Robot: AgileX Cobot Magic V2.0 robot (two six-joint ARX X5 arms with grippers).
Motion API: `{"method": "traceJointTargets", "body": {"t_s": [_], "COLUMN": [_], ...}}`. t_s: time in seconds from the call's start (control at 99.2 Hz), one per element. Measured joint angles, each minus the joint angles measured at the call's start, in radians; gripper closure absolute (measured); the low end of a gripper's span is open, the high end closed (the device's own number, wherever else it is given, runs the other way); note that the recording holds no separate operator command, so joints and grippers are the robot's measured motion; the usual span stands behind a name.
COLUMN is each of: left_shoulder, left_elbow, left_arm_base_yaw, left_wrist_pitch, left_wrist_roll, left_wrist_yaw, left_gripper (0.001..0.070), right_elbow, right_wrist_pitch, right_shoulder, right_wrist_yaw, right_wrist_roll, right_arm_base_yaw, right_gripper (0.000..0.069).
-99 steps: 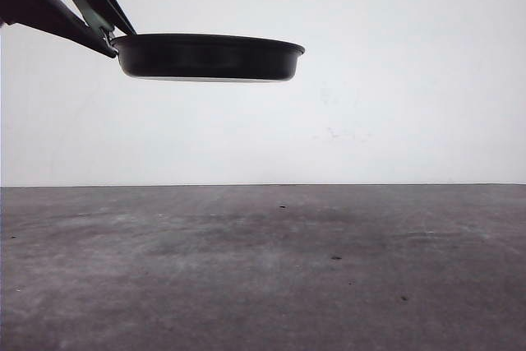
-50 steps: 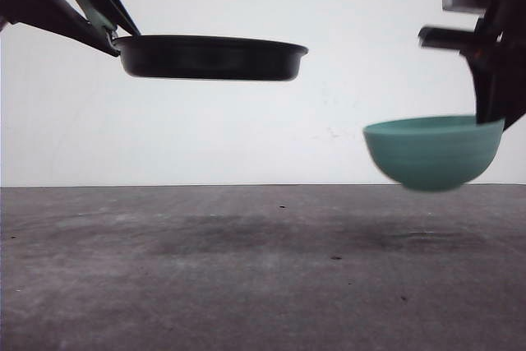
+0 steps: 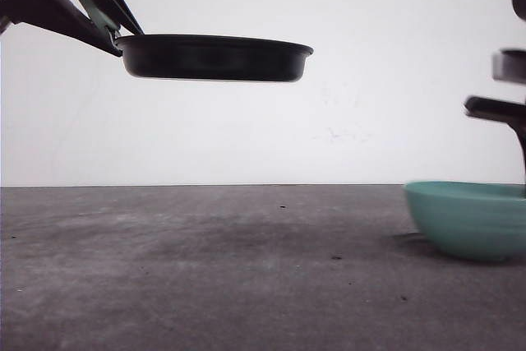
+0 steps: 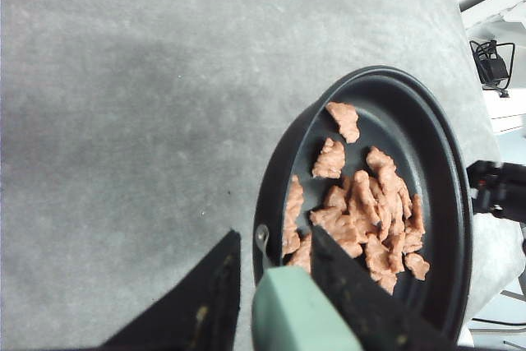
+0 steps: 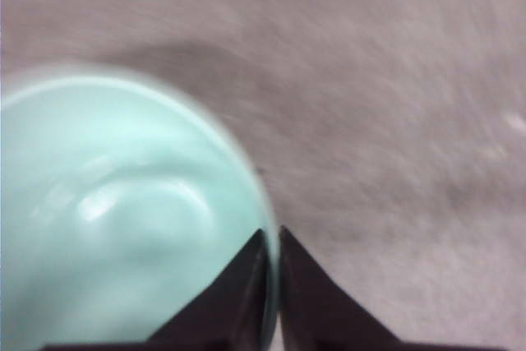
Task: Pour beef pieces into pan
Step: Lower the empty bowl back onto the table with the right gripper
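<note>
Front view: L hand [image 3: 105, 32] grips pan [image 3: 215, 57] w/ beef pieces [image 4: 362, 207]; R hand [image 5: 271, 285] clamps bowl [image 3: 470, 218] rim.

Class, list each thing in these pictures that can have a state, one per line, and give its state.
Pan: held in the air, level.
Beef pieces: in the pan.
Bowl: upright, empty, at the table.
Left gripper: shut on the pan's handle.
Right gripper: shut on the bowl's rim.
</note>
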Motion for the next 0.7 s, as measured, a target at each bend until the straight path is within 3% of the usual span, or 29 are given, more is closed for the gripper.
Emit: {"method": "traceJointTargets", "body": {"t_s": [0.524,0.585,0.696], "left_shoulder": [0.000,0.000,0.000], "left_elbow": [0.000,0.000,0.000], "left_arm_base_yaw": [0.000,0.000,0.000], "left_wrist_pitch": [0.000,0.001,0.003], "left_wrist_roll": [0.019,0.022,0.026], "left_wrist_yaw": [-0.045,-0.051,-0.052], "left_gripper": [0.0586,0.0587,0.0587], "right_elbow": [0.020,0.017,0.017], "right_wrist_pitch": [0.006,-0.004,-0.008], "right_shoulder": [0.036,0.030,0.009], "right_wrist_yaw": [-0.027,-0.032,-0.035], "right_wrist_roll": [0.004,0.004,0.004], "right_arm_base_yaw": [0.021,0.036,0.056], "right_gripper": [0.0665,0.0618,0.0447]}}
